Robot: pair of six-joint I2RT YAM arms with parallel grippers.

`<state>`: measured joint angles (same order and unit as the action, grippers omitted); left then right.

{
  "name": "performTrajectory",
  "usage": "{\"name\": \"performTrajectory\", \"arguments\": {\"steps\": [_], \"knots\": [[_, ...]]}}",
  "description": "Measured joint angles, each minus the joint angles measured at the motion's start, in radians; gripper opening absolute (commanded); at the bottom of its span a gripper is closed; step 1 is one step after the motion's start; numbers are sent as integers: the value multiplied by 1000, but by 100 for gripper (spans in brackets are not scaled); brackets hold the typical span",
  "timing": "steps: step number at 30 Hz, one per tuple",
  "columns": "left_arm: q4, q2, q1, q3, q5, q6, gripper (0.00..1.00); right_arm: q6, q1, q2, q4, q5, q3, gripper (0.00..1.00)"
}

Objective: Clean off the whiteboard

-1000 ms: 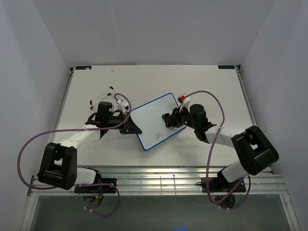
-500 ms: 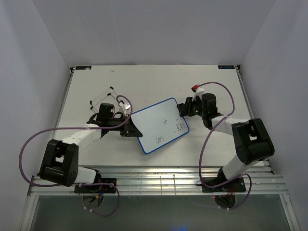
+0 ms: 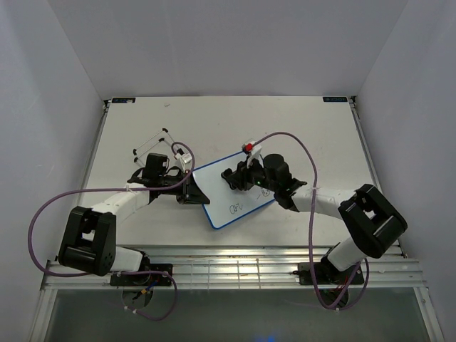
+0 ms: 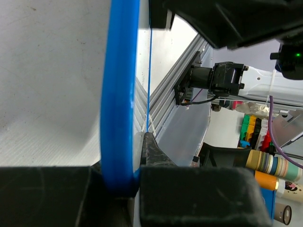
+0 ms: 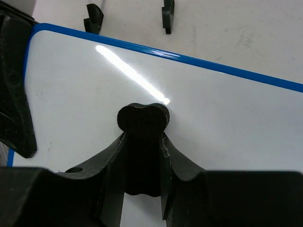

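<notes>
The whiteboard [image 3: 222, 187], white with a thin blue rim, lies tilted on the table with a black scribble [image 3: 235, 207] near its front edge. My left gripper [image 3: 194, 191] is shut on the board's left edge; in the left wrist view the blue rim [image 4: 118, 94] runs down between that gripper's [image 4: 128, 182] pads. My right gripper [image 3: 234, 177] is shut on a small black eraser [image 3: 225, 174], which presses on the board's upper left part. In the right wrist view the eraser [image 5: 142, 118] sits in that gripper [image 5: 142, 142] against the white surface [image 5: 227, 123]. My right arm hides the board's right part.
A thin whitish wire stand [image 3: 153, 142] lies on the table behind my left gripper; its feet [image 5: 94, 18] show beyond the board's far edge. The metal rail [image 3: 235, 267] runs along the table's near edge.
My right gripper has swept the eraser from the board's right edge leftward to its upper left part. The left gripper has kept its hold on the rim.
</notes>
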<state>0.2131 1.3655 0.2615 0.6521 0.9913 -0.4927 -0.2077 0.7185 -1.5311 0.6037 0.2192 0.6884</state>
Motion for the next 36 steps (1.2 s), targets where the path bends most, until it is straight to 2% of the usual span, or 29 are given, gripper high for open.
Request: {"name": "performTrajectory", "arguments": {"steps": [3,7,17,23,28,36], "knots": [[3,0,-1,0,0,2,0,-13,30,3,3,-10,-1,8],[-5,0,2,0,0,8,0,-47,-8,24,1,-1,-31,8],[-15,-5,2,0,-2,13,0,-152,-334,124,-176,-66,-182,8],[-26,-5,2,0,8,13,0,-158,-398,98,-223,-54,-161,8],[-27,-7,-6,-2,14,14,0,-153,-323,111,-198,-25,-160,8],[-27,-8,-10,-3,15,15,0,-124,37,142,-43,8,-160,8]]}}
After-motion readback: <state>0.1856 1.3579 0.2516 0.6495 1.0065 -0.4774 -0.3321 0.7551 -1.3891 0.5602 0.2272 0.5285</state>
